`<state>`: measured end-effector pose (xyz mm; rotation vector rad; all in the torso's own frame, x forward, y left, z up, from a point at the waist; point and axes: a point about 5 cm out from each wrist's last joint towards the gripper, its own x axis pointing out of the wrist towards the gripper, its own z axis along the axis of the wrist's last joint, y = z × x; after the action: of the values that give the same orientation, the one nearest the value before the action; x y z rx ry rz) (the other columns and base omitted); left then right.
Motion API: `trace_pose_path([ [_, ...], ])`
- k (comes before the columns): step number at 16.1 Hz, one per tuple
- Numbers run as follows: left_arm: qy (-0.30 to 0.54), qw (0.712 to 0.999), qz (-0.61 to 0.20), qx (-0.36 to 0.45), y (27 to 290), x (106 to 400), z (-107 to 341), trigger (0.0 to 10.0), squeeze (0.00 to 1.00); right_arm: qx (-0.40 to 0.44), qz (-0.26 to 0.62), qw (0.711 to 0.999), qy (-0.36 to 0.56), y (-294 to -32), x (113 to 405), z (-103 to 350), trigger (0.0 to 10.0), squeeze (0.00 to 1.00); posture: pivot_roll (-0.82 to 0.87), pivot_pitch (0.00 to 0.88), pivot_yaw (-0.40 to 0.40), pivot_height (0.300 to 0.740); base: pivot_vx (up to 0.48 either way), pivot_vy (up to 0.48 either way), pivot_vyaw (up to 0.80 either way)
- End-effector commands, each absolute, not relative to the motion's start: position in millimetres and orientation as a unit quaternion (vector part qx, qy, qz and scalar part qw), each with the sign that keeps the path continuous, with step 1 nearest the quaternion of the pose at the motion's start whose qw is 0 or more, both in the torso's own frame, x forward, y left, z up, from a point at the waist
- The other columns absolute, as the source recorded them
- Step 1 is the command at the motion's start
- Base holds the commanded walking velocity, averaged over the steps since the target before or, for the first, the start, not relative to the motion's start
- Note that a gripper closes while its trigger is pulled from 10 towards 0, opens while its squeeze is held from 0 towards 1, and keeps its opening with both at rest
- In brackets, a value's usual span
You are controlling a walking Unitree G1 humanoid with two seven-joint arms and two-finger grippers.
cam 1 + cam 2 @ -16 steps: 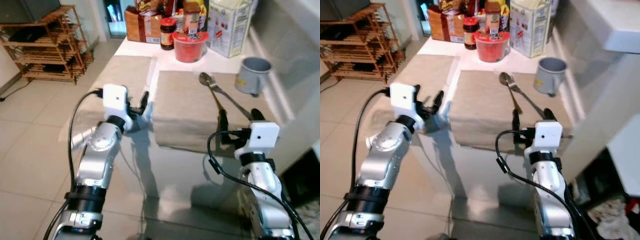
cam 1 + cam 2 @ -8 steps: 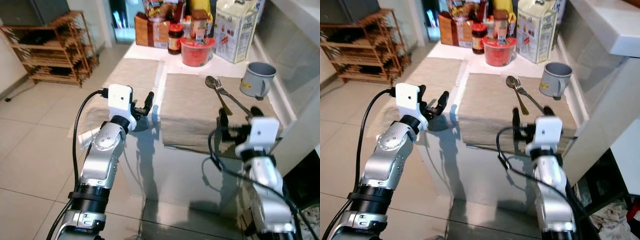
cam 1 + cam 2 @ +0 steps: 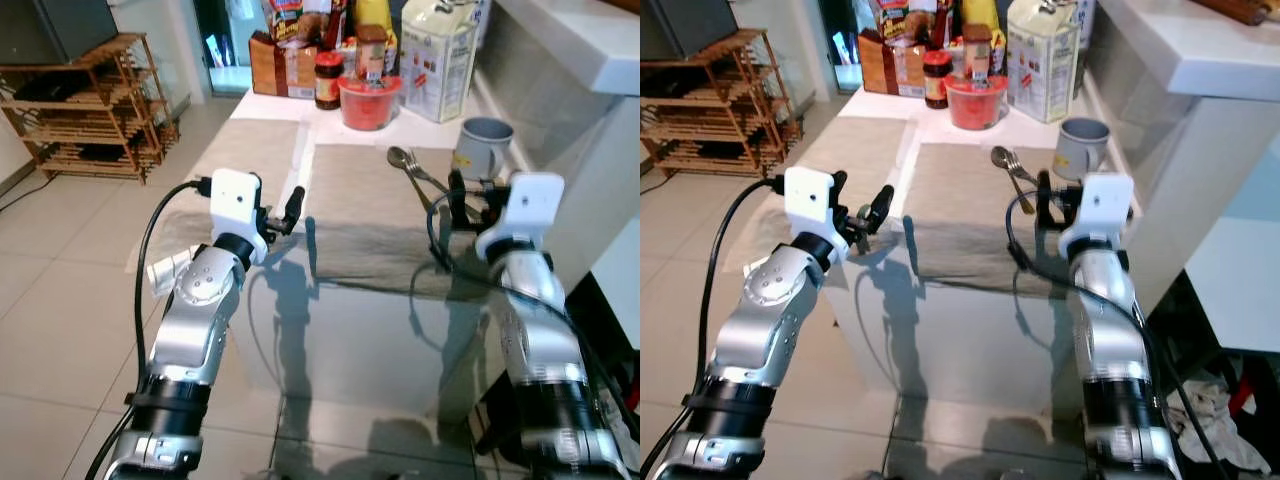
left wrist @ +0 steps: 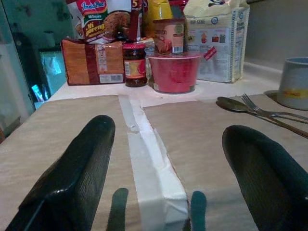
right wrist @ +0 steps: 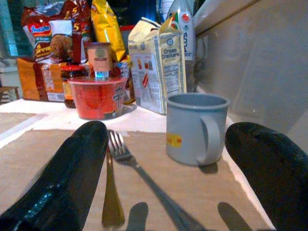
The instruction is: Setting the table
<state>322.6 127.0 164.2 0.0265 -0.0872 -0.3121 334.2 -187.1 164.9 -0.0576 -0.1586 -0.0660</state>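
Right hand point(image 5: 163, 192) wide open, empty, before grey mug point(image 5: 195, 127), fork point(image 5: 139, 168), spoon point(image 5: 111, 202).

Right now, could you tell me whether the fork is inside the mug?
No, the fork lies flat on the placemat beside the mug.
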Motion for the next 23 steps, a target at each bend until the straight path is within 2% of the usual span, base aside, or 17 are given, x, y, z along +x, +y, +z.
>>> trace_pose_path([
  [1, -0.042, 0.987, -0.154, 0.020, 129.1, 319.8, 165.9, 10.0, 0.00, -0.023, -0.032, 0.997, -0.067, -187.5, 342.3, 165.5, 10.0, 0.00, 0.07, 0.021, 0.026, 0.740, 0.000, 0.000, 0.00],
  [3, -0.043, 0.986, -0.156, 0.026, 127.8, 317.1, 168.2, 10.0, 0.00, -0.021, -0.030, 0.997, -0.066, -188.3, 350.8, 169.2, 10.0, 0.00, 0.08, 0.027, 0.021, 0.740, 0.000, 0.000, 0.00],
  [7, -0.019, 0.977, -0.212, 0.026, 117.2, 301.7, 160.7, 10.0, 0.00, -0.024, -0.027, 0.997, -0.063, -187.4, 369.9, 176.5, 10.0, 0.00, 0.11, 0.033, 0.017, 0.740, 0.000, 0.000, 0.00],
  [9, -0.018, 0.978, -0.205, 0.022, 120.3, 302.2, 160.8, 10.0, 0.00, -0.009, -0.023, 0.997, -0.078, -185.3, 367.0, 179.3, 10.0, 0.00, 0.11, 0.027, 0.013, 0.740, 0.000, 0.000, 0.00],
  [12, -0.018, 0.981, -0.191, 0.008, 127.3, 303.5, 157.3, 10.0, 0.00, -0.037, -0.002, 0.992, -0.124, -170.6, 324.9, 170.1, 10.0, 0.00, 0.06, 0.024, 0.016, 0.740, 0.000, 0.000, 0.00],
  [15, -0.016, 0.982, -0.187, 0.000, 131.4, 306.7, 151.7, 10.0, 0.00, -0.085, -0.042, 0.986, -0.136, -178.1, 278.1, 153.3, 10.0, 0.00, 0.00, 0.023, 0.032, 0.740, 0.000, 0.000, 0.00],
  [20, -0.007, 0.979, -0.205, -0.005, 123.4, 310.7, 143.2, 10.0, 0.00, -0.089, -0.075, 0.992, -0.039, -190.7, 223.6, 104.4, 10.0, 0.00, -0.06, 0.029, 0.050, 0.740, 0.000, 0.000, 0.00],
  [23, -0.008, 0.978, -0.210, -0.005, 119.8, 312.9, 142.7, 10.0, 0.00, -0.098, -0.070, 0.992, -0.023, -188.0, 229.7, 103.4, 10.0, 0.00, -0.06, 0.030, 0.049, 0.740, 0.000, 0.000, 0.00],
])
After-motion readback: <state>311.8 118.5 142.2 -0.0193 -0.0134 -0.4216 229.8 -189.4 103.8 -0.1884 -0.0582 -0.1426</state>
